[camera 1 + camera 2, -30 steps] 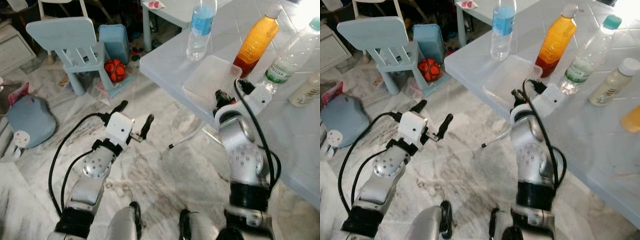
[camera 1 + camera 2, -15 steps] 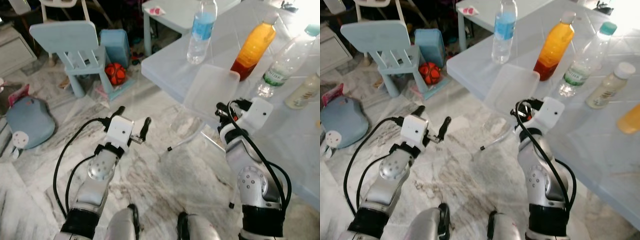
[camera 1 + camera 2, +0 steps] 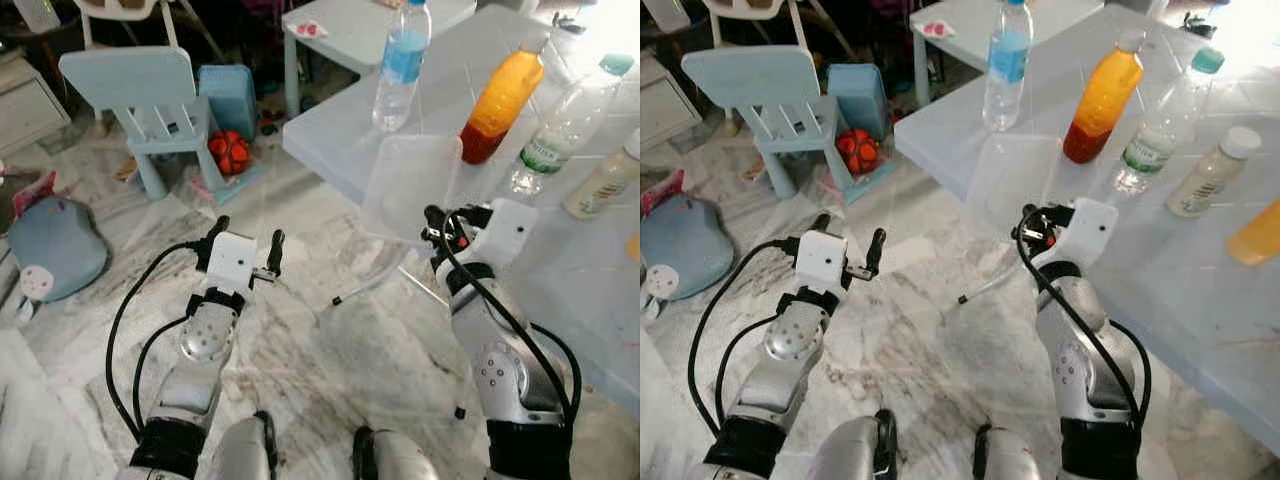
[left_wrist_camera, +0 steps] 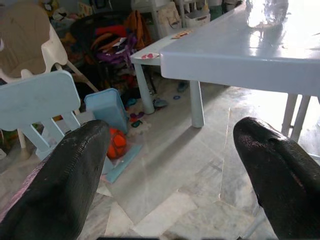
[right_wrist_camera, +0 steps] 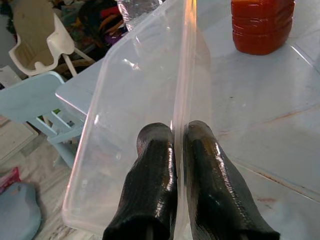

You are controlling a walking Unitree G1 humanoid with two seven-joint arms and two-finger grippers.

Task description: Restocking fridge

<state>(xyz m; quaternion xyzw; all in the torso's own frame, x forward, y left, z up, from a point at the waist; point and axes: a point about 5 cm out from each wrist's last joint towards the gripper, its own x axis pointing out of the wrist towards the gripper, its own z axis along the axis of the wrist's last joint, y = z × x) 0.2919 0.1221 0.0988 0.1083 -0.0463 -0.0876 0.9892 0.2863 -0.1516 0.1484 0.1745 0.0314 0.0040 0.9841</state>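
A clear plastic container (image 3: 410, 180) stands tilted up over the near corner of the pale blue table (image 3: 330, 135). My right gripper (image 3: 441, 224) is shut on the container's rim (image 5: 182, 75), with both black fingers (image 5: 151, 170) pressed against the thin wall. On the table behind it stand a water bottle with a blue label (image 3: 400, 62), an orange juice bottle (image 3: 502, 98), a clear bottle with a green cap (image 3: 562, 125) and a cream-coloured bottle (image 3: 606, 178). My left gripper (image 3: 245, 243) hangs open over the marble floor, holding nothing; its fingers (image 4: 70, 185) are spread wide.
A light blue child's chair (image 3: 140, 92), a blue bin (image 3: 228, 90) and an orange ball (image 3: 228, 152) stand on the floor to the left. A grey-blue bag (image 3: 52, 255) lies further left. A second small table (image 3: 350, 25) is behind. A thin white table leg shows under the table's edge.
The container lay flat on the table a second ago; my right gripper has tipped it up on edge and drawn it toward me. The left arm drifted slightly left.
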